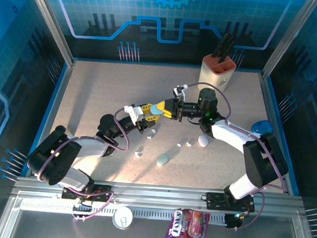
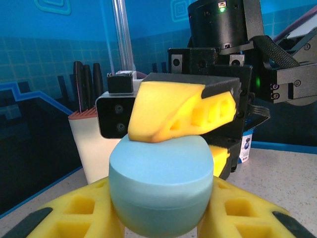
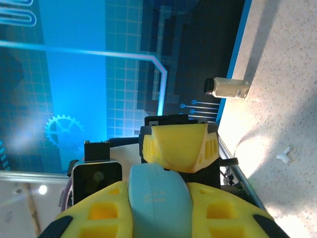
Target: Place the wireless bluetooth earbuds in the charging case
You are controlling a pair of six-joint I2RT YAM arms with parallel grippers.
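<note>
The left gripper [image 1: 149, 114] and the right gripper [image 1: 163, 110] meet tip to tip above the middle of the bench [image 1: 95, 93], and both are clamped on one pale blue charging case [image 1: 156, 112] held off the surface between them. From the left wrist, the left gripper [image 2: 161, 210] has its two yellow fingers [image 2: 74, 213] pressed against either side of the charging case [image 2: 161, 178], while one finger of the right gripper lies across its top. From the right wrist, the right gripper [image 3: 158, 215] squeezes the charging case [image 3: 158, 196] between its own fingers [image 3: 104, 213], with a left finger just beyond it. The case looks shut. The wireless bluetooth earbuds [image 1: 153, 132] lie loose on the bench, on the arm-base side of both grippers: two just beneath the left gripper, another [image 1: 140, 152] farther toward the bases, and a pair [image 1: 185, 144] below the right gripper. One earbud [image 3: 283, 157] shows to the right of the right gripper. A second blue case [image 1: 162, 159] and a white case [image 1: 202, 140] also rest on the bench on that side. A knife block [image 1: 217, 68] stands well beyond the right gripper.
</note>
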